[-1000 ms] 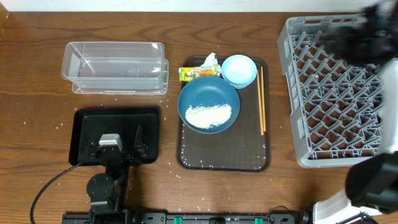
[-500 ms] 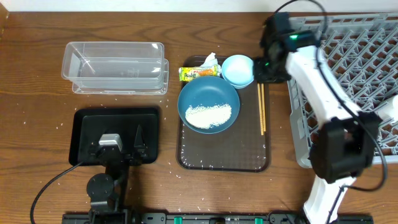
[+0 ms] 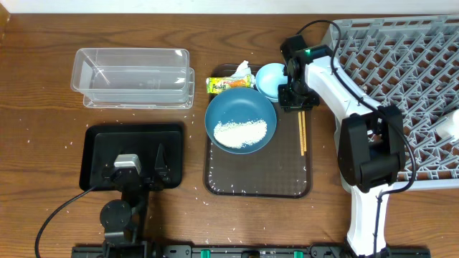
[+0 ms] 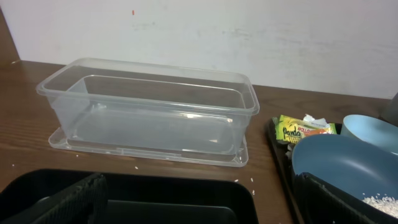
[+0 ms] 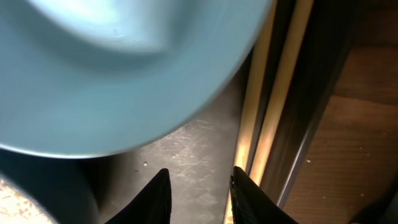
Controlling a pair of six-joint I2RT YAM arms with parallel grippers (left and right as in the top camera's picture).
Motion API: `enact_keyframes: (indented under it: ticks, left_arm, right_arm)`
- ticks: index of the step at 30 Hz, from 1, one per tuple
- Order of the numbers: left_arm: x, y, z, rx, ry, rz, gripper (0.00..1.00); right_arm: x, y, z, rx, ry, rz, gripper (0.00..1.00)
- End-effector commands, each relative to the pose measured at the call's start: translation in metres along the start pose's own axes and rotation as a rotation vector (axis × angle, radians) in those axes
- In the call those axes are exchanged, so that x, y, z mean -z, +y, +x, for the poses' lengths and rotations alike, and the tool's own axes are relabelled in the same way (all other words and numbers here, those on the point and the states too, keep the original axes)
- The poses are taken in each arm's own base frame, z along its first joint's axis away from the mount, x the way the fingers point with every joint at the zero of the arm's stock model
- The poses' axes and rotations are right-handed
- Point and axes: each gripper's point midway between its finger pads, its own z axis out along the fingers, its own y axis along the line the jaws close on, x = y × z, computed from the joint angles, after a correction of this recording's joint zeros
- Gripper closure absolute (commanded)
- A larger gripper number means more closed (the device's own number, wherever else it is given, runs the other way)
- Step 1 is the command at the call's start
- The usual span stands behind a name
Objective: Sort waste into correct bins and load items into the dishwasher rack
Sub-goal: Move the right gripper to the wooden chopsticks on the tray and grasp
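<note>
The dishwasher rack [image 3: 416,79] is cut off rightward.

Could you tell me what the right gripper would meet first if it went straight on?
The right gripper would likely meet the floor of the brown tray, between the light-blue bowl and the chopsticks; depth unclear.

You're working over a brown wood-grain surface [image 3: 43,179] with a low sheen. The tub [image 4: 149,112] is clear, glossy plastic. The black tray [image 3: 97,143] is smooth plastic too, but duller. The serving tray [image 5: 180,149] has a dark, matt floor, finely scratched. The bowl [image 5: 124,62] looks smooth and glazed, the dark-blue dish [image 3: 240,107] smooth with a softer shine. The chopsticks [image 5: 278,106] are pale, smooth wood. The wrapper [image 4: 298,130] is shiny printed film, the tissue [image 3: 242,68] crumpled paper, the rack [image 3: 430,43] matt grey plastic.
</note>
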Motion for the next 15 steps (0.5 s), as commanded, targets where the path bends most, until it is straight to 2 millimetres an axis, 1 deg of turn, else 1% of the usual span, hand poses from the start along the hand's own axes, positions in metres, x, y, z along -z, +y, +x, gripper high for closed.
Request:
enact_keyframes:
  ticks: [1,5,9,15]
  left_arm:
    - [-0.002,0.001,0.016,-0.008,0.039,0.000,0.02]
    - [-0.002,0.001,0.016,-0.008,0.039,0.000,0.02]
    - [-0.002,0.001,0.016,-0.008,0.039,0.000,0.02]
    - [-0.002,0.001,0.016,-0.008,0.039,0.000,0.02]
  right_arm:
    - [-0.001,-0.010,-0.002,-0.025,-0.002,0.027,0.69]
    - [-0.002,-0.014,0.001,-0.023,0.009,0.031,0.65]
    - [-0.005,-0.015,0.004,-0.025,0.022,0.034,0.65]
    - [-0.019,-0.019,0.016,-0.027,0.056,0.043,0.65]
